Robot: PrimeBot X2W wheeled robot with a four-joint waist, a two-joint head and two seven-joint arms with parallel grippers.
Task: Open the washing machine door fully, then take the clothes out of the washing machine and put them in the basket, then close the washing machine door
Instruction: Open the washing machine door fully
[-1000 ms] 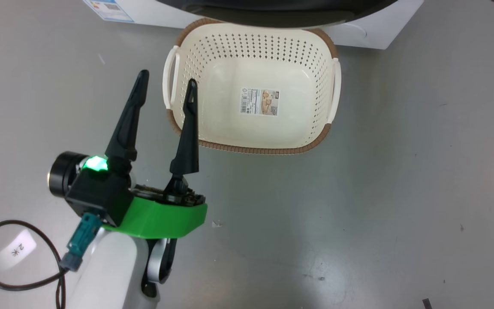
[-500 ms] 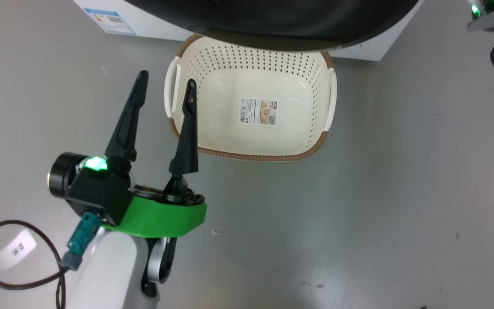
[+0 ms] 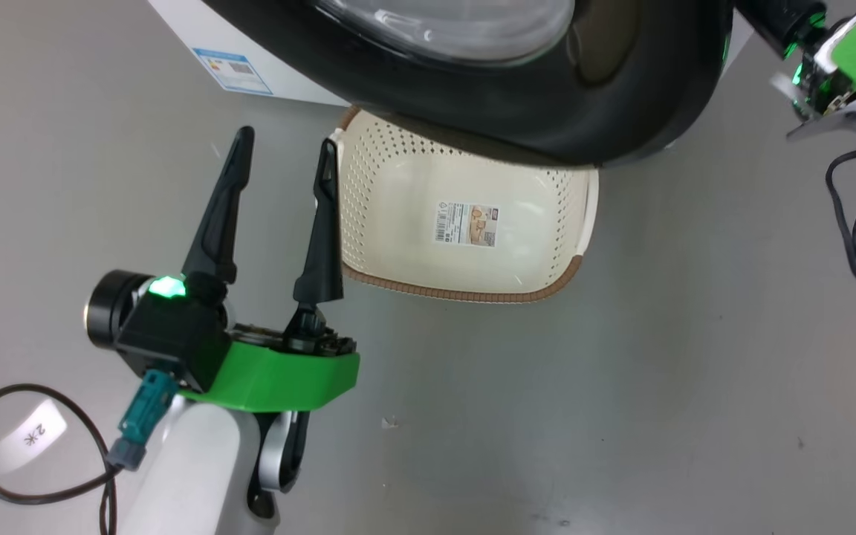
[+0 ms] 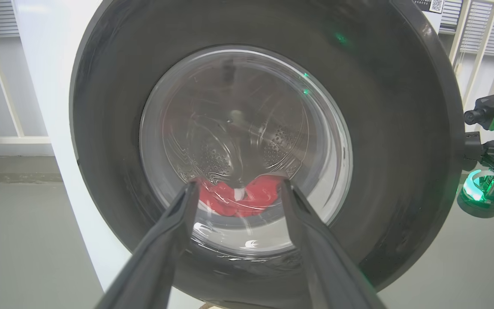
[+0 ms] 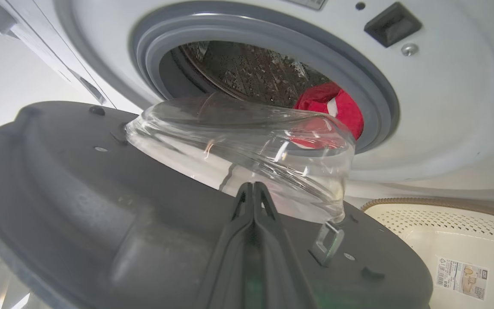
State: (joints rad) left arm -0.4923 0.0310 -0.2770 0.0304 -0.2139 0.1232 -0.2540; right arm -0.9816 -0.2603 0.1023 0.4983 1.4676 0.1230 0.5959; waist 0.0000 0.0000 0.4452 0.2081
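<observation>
Two fingers of the left gripper [image 3: 287, 141] stand spread and empty by the left rim of the basket [image 3: 465, 293] on the floor [image 3: 621, 409], the right gripper [image 5: 252, 187] is pressed together on nothing at the inner face of the part-open door [image 3: 547, 111], which overhangs the basket, and red clothes [image 5: 337, 107] lie in the washing machine [image 5: 444, 107] drum [image 5: 251, 68].
</observation>
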